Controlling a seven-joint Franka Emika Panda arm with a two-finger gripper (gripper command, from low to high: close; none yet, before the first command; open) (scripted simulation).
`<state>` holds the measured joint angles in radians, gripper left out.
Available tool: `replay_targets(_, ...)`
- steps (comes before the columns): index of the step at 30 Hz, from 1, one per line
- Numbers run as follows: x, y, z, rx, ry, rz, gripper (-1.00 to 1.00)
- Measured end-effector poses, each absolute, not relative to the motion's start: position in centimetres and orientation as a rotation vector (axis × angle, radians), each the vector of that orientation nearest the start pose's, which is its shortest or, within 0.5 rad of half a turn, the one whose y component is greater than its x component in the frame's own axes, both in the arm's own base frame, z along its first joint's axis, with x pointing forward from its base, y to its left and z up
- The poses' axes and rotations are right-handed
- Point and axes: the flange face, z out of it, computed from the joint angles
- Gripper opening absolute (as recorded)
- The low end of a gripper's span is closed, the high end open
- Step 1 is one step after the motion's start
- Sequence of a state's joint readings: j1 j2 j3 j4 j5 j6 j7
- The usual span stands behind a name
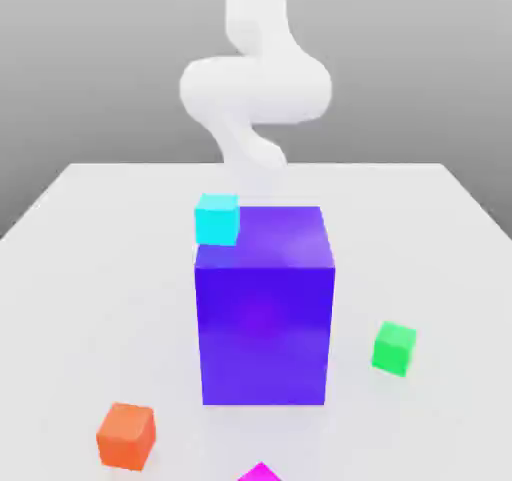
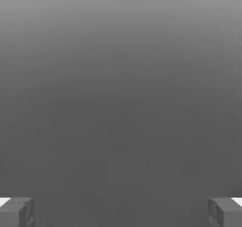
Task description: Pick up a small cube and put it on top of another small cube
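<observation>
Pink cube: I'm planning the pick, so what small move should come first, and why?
Probably bring the open gripper forward over the blue block toward the pink cube. Its fingers stand wide with nothing between them, and the cube lies at the near table edge.

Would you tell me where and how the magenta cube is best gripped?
Probably from straight above, open gripper closing on two opposite side faces: the magenta cube lies on the table in front of the blue block, apart from everything else.
</observation>
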<state>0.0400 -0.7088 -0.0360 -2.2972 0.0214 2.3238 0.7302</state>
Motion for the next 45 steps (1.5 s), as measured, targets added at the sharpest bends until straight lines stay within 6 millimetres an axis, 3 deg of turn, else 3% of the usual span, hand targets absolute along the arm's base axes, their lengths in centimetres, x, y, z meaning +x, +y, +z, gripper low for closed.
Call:
replay_targets(8, 47.1, -0.2, 56.9, -2.689, 0.75, -0.666, 0.0)
replay_targets(16, 52.6, 0.7, 43.7, -2.851, 0.541, -0.421, 0.0)
replay_targets(23, 54.5, 1.3, 31.8, -2.988, 0.345, -0.219, 0.0)
replay_targets(30, 53.8, 0.6, 20.4, -3.124, 0.131, -0.026, 0.0)
replay_targets(34, 53.7, 0.5, 14.5, -3.14, 0.1, -0.003, 0.0)
replay_targets(35, 53.6, 0.4, 13.4, -3.14, 0.1, -0.002, -1.0)
replay_targets(41, 53.6, 0.4, 12.8, -3.14, 0.1, 0.002, -1.0)
replay_targets(45, 53.7, 0.5, 16.9, -3.141, 0.098, 0.001, -1.0)
